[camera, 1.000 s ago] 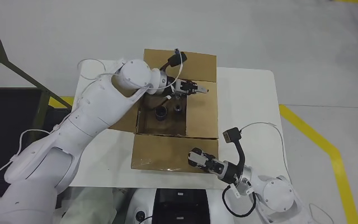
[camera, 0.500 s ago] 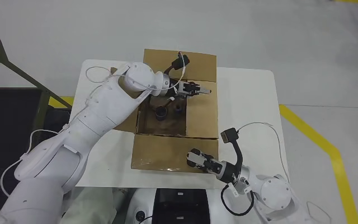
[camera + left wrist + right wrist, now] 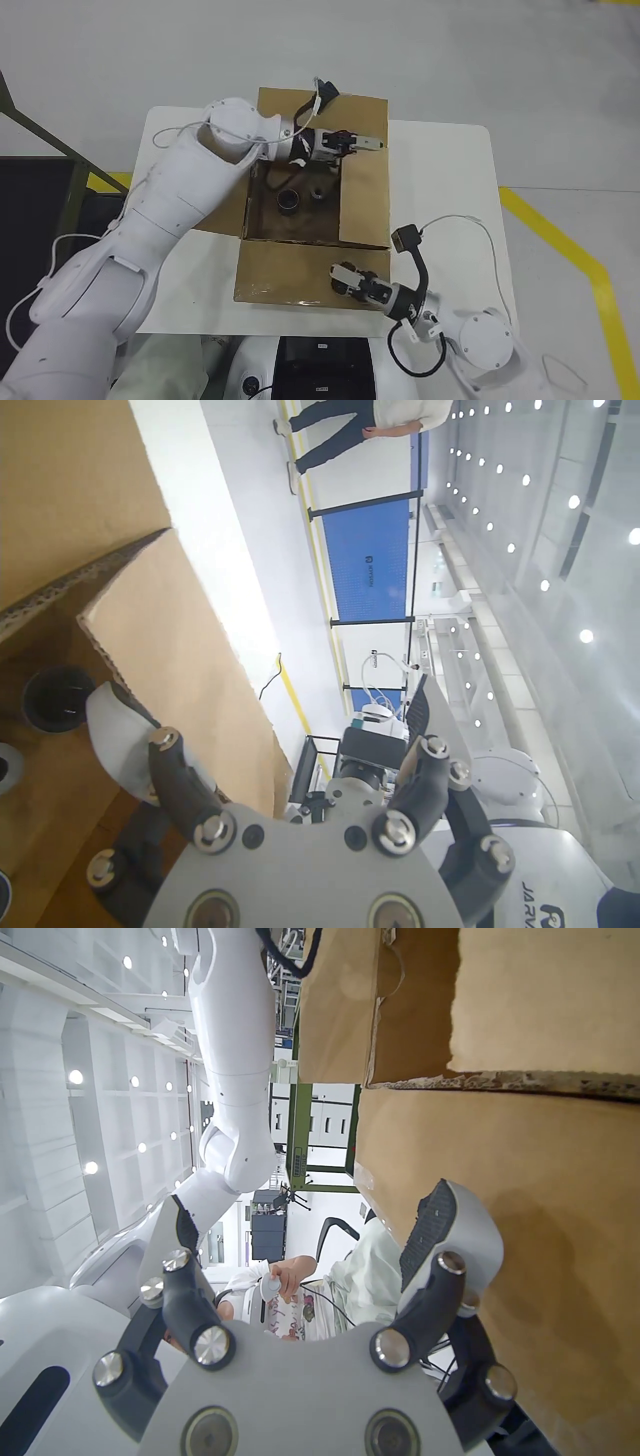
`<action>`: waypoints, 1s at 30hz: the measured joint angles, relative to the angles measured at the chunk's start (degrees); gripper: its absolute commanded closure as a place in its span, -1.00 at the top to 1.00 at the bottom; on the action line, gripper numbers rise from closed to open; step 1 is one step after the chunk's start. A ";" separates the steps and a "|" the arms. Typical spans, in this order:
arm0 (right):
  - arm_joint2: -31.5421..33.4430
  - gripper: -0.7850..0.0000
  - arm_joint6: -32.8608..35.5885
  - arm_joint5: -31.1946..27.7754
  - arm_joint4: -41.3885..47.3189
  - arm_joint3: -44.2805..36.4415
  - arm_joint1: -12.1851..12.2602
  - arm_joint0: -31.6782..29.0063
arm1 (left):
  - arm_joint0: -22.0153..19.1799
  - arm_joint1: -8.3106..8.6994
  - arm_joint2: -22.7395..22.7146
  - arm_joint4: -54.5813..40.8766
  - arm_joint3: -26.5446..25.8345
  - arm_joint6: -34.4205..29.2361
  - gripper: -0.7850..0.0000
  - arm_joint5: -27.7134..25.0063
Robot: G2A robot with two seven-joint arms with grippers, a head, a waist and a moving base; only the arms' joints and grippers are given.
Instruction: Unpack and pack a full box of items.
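Evidently the brown cardboard box sits open in the middle of the white table. Its far flap and near flap are folded outward. Its right flap leans inward over the right part of the box's opening. Three small round containers stand in a row across the middle of the box floor, so unpacking looks unfinished. One of them shows as an open black cup in the left wrist view.

The left gripper hangs over the far end of the right flap, its arm stretched across the box from the left. Its jaws are spread wide and hold nothing. In the left wrist view one white finger lies on the inner side of the flap's edge and the other finger lies well outside it. The gripper therefore seems placed to straddle the cardboard, probably to push the flap aside and clear the way down to the containers.

The right gripper rests low at the near right, over the right end of the near flap. Its jaws are also parted and empty, with one ribbed pad just beside the brown surface. From there it could pin that flap down and steady the box, though I cannot tell whether it actually touches.
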 measured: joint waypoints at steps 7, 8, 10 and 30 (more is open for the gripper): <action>-1.07 1.00 -4.34 -2.30 3.20 4.94 -0.55 3.84 | 1.07 0.24 -2.37 -2.66 -2.24 -2.28 1.00 0.41; -1.27 1.00 -5.29 -3.00 3.48 5.79 -0.66 4.43 | 1.13 0.21 -2.56 -3.06 -2.46 -2.73 1.00 0.53; -1.50 1.00 -6.79 -4.35 3.07 6.73 -0.78 5.01 | 1.19 0.12 -2.67 -3.84 -2.58 -3.75 1.00 0.89; 5.42 1.00 -18.28 -20.26 -3.72 1.20 0.14 -6.67 | 3.52 3.47 -15.09 -2.94 -6.29 -10.00 1.00 1.35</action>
